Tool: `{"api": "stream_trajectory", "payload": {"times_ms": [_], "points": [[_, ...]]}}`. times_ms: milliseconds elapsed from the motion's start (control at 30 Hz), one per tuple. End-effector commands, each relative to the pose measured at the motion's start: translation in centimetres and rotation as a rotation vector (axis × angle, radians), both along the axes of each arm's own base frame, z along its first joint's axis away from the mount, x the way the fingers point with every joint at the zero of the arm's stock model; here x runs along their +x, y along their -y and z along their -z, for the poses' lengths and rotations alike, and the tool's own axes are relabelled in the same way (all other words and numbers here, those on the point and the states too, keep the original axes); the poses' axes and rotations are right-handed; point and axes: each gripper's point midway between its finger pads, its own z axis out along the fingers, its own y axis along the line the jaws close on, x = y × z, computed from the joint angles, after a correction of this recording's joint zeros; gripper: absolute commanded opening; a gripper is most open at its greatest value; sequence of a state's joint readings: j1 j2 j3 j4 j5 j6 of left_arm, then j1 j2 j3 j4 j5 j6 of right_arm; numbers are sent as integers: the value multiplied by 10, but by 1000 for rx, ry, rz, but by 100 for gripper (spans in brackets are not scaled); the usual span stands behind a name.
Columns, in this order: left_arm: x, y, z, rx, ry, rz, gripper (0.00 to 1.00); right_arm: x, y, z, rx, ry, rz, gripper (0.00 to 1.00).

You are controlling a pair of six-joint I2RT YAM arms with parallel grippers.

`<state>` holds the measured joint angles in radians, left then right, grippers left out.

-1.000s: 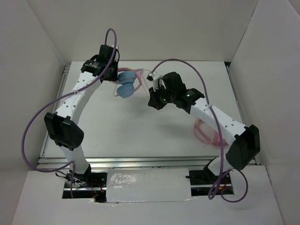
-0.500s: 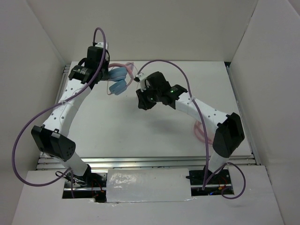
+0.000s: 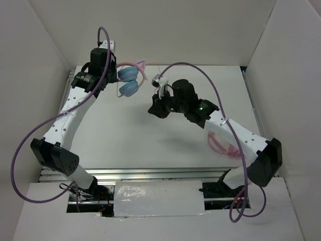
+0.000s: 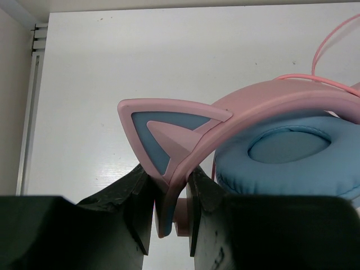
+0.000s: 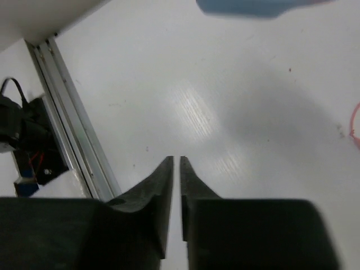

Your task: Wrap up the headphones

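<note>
The headphones [image 3: 128,82] have light blue earcups, a pink headband with cat ears and a thin pink cable [image 4: 325,46]. They are at the far left of the table, held off the surface. My left gripper [image 3: 111,75] is shut on the headband [image 4: 185,154] just beside a cat ear [image 4: 154,132], with one blue earcup [image 4: 292,152] to its right. My right gripper [image 3: 153,109] hovers right of the headphones with its jaws [image 5: 175,160] nearly closed and nothing visible between them. A blue earcup edge [image 5: 242,7] shows at the top of the right wrist view.
A coiled pink cable [image 3: 223,143] lies under the right arm's forearm at the right. White walls enclose the table on three sides. A metal rail [image 3: 150,173] runs along the near edge, also seen in the right wrist view [image 5: 67,112].
My left gripper has carried the headphones a little back and to the left. My right arm swung left and then back right, its gripper starting to open.
</note>
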<state>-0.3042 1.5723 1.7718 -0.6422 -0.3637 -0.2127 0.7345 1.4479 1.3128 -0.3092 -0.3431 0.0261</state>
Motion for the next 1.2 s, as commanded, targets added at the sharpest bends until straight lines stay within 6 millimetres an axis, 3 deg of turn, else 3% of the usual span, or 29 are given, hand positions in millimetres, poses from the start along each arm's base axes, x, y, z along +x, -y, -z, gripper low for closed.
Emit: {"api": "stream_trajectory", "payload": {"times_ms": [0,67,133,200,233,300,333,433,600,667,733,767,833,1033,1067,1167], "points": [[8,13,-32,-82,126,34,0,10,12,-48,88,132,65,23],[5,13,-38,-96,146,42,0,19,28,-45,108,134,128,49],[4,17,-46,-109,172,69,0,18,39,-51,153,165,143,63],[2,19,-52,-113,191,86,0,29,57,-46,183,160,243,95],[0,20,-57,-117,202,95,0,32,67,-61,216,215,280,100],[-1,22,-63,-127,212,114,0,42,88,-61,236,240,363,100],[-3,24,-73,-137,227,127,0,42,93,-75,277,294,366,100],[-8,35,-87,-181,239,196,0,46,98,-58,242,391,295,100],[-17,50,-113,-265,250,302,0,45,80,-17,177,523,90,100],[-24,58,-135,-295,282,369,0,46,71,-15,177,571,15,100],[-32,66,-152,-322,301,443,0,56,62,-5,156,567,-18,100],[-37,68,-158,-330,307,466,0,63,59,-10,154,583,-17,100],[-48,73,-177,-353,339,534,0,76,56,4,120,566,-15,100],[-79,83,-207,-396,391,681,0,108,49,-1,163,614,52,100],[-85,85,-211,-411,398,698,0,116,45,-1,177,619,47,100],[-92,89,-219,-433,411,736,0,114,16,-3,262,555,-37,100]]}}
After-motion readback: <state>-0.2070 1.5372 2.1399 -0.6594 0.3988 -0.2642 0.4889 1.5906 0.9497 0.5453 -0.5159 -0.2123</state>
